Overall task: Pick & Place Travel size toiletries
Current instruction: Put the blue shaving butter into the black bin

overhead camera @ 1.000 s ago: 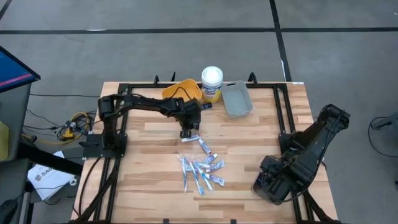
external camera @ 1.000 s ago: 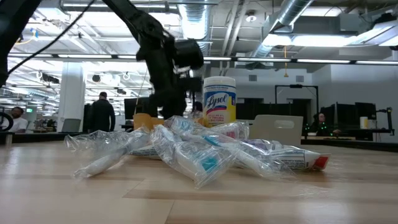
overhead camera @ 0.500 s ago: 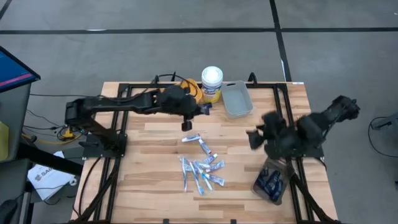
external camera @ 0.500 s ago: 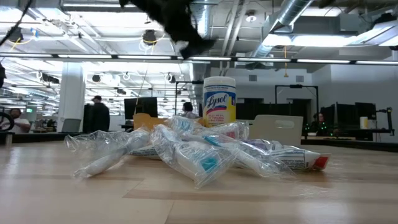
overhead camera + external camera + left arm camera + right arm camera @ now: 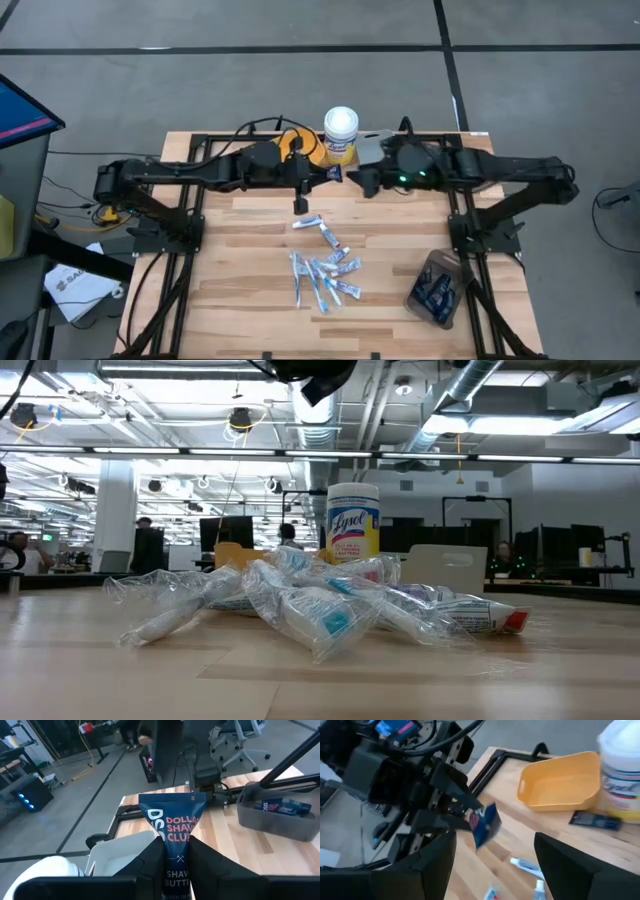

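Note:
My left gripper (image 5: 300, 190) hangs above the table's middle, shut on a flat dark navy tube (image 5: 172, 822) printed in red. In the right wrist view that tube (image 5: 484, 824) shows tilted in the left gripper. My right gripper (image 5: 495, 837) is open and empty; it hovers near the far middle (image 5: 360, 178), facing the left gripper. A pile of small white-and-blue tubes in clear wrappers (image 5: 322, 272) lies on the wood, with two more tubes (image 5: 318, 228) beside it. One navy packet (image 5: 331, 172) lies flat by the canister. My left gripper pinches the navy tube between its two fingers (image 5: 150, 865), on the lower part of its flat body (image 5: 176, 862). The crimped wide end (image 5: 172, 799) sticks out past the fingertips. The tube is lifted clear of the table.
At the far edge stand a yellow bin (image 5: 298, 145), a white-lidded yellow canister (image 5: 341, 133) and a grey tray (image 5: 372, 150), partly under the right arm. A dark bin with navy tubes (image 5: 436, 290) sits at the near right. Bare wood lies on the near left.
My left gripper has risen from table height with the navy tube and drawn a little toward the far edge. My right arm has swung from the dark bin at the near right corner up and across to the far middle, ending opposite the left gripper.

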